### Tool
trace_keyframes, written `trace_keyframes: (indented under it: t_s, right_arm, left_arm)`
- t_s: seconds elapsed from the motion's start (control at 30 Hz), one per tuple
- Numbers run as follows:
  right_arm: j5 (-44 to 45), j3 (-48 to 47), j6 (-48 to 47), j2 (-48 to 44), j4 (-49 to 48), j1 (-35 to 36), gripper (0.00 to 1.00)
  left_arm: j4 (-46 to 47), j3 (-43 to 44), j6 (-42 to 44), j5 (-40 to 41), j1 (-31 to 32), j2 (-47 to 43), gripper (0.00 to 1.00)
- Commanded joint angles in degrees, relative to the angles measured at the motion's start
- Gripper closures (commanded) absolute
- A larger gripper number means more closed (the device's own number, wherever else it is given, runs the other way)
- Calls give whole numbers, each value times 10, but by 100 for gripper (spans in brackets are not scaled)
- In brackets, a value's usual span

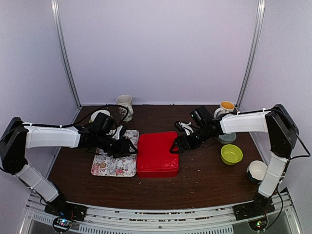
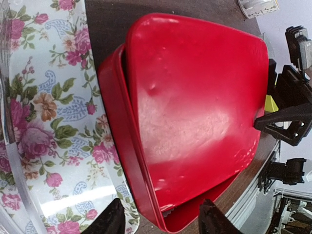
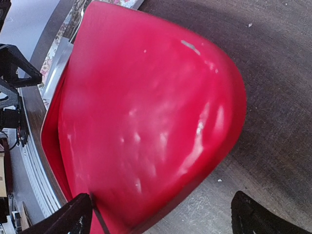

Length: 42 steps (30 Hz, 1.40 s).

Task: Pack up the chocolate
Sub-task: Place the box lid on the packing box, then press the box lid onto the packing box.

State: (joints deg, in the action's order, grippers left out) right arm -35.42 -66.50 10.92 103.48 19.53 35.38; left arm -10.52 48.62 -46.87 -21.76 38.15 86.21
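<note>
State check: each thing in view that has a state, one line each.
red box: upright, covered by its lid
lid: on the box, sitting askew
left gripper: open, at the box's edge
right gripper: open, over the lid
green bowl: upright, looks empty
white mug: upright

Both arms reach inward, L claw (image 1: 131, 146) & R claw (image 1: 175, 145) low, jaws spread wide.

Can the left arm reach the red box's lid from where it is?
Probably yes. The left gripper is open right at the edge of the red lid, with the box showing between its fingers. Nothing seems to lie in the way.
</note>
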Motion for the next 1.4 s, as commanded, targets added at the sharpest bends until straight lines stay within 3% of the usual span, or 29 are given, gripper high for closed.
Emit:
trace_keyframes:
  t_s: [0.0,0.27,0.4,0.53,0.67,0.77,1.07,1.37]
  right_arm:
    - [22,6,10,-27,-12,-3,0]
    - [18,18,6,-69,-8,-4,0]
    - [39,14,-5,-82,15,-5,0]
    - [66,30,-5,-110,8,-7,0]
    - [70,43,-2,-133,-10,-7,0]
    - [105,48,12,-144,-14,-7,0]
    - [197,143,150,-240,-119,-31,0]
    - [211,167,178,-238,-147,-36,0]
  left_arm:
    - [10,-9,4,33,2,-33,41]
    - [-24,-23,1,103,1,-91,24]
    - [-19,-43,12,131,1,-134,3]
    - [-26,-56,11,145,-12,-159,2]
    - [3,-73,7,55,-56,-137,2]
    - [18,-83,12,43,-61,-127,2]
    - [-42,-80,63,147,-61,-203,2]
    - [-76,-80,124,197,-61,-217,2]
